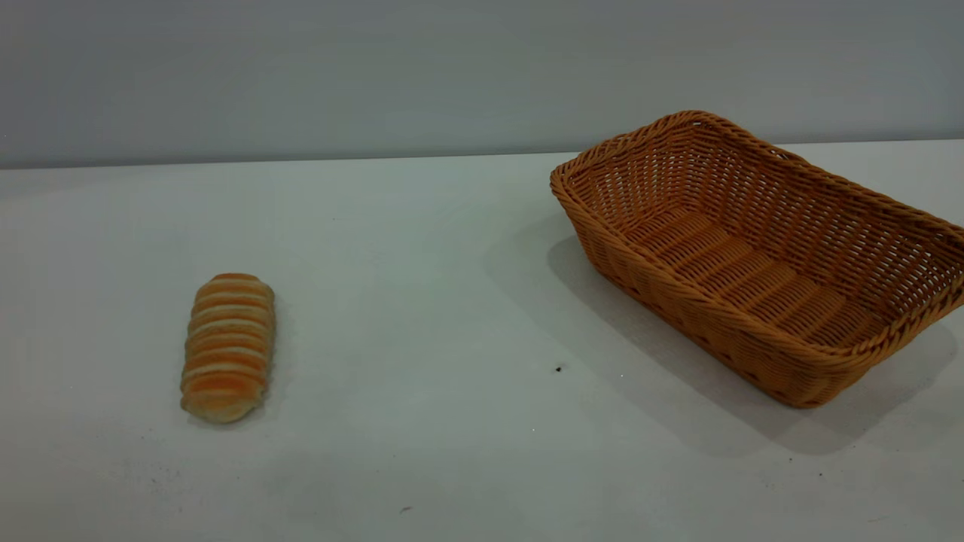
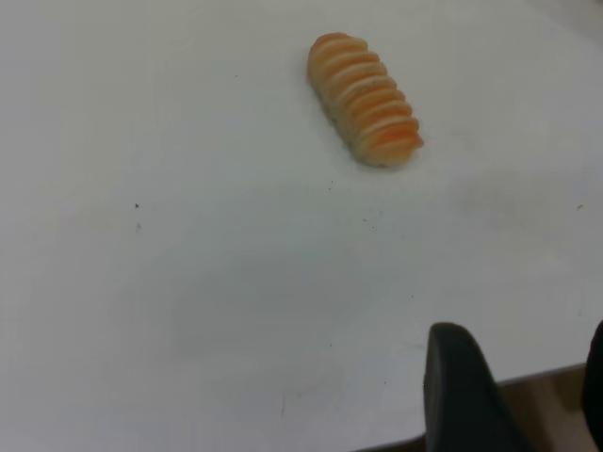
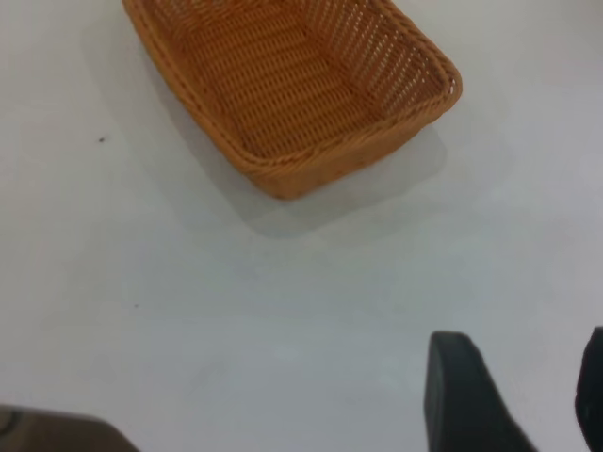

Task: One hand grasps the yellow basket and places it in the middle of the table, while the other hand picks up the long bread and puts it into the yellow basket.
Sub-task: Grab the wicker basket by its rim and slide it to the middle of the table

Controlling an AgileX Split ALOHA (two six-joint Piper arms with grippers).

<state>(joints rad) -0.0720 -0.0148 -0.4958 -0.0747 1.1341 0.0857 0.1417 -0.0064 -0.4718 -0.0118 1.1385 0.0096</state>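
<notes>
The long bread point(image 1: 227, 346), a golden-orange loaf with pale stripes, lies on the white table point(image 1: 422, 316) at the left; it also shows in the left wrist view point(image 2: 365, 98). The yellow basket point(image 1: 761, 252), a large empty orange-tan wicker basket, stands on the table at the right, turned at an angle; it also shows in the right wrist view point(image 3: 292, 85). Neither arm shows in the exterior view. My left gripper point(image 2: 518, 377) is open and empty above the table's near edge, well short of the bread. My right gripper point(image 3: 513, 381) is open and empty, well short of the basket.
A few small dark specks point(image 1: 558, 368) lie on the table between the bread and the basket. A grey wall point(image 1: 376, 75) runs behind the table's far edge. The table's near edge with brown floor beyond point(image 2: 556, 395) shows in the left wrist view.
</notes>
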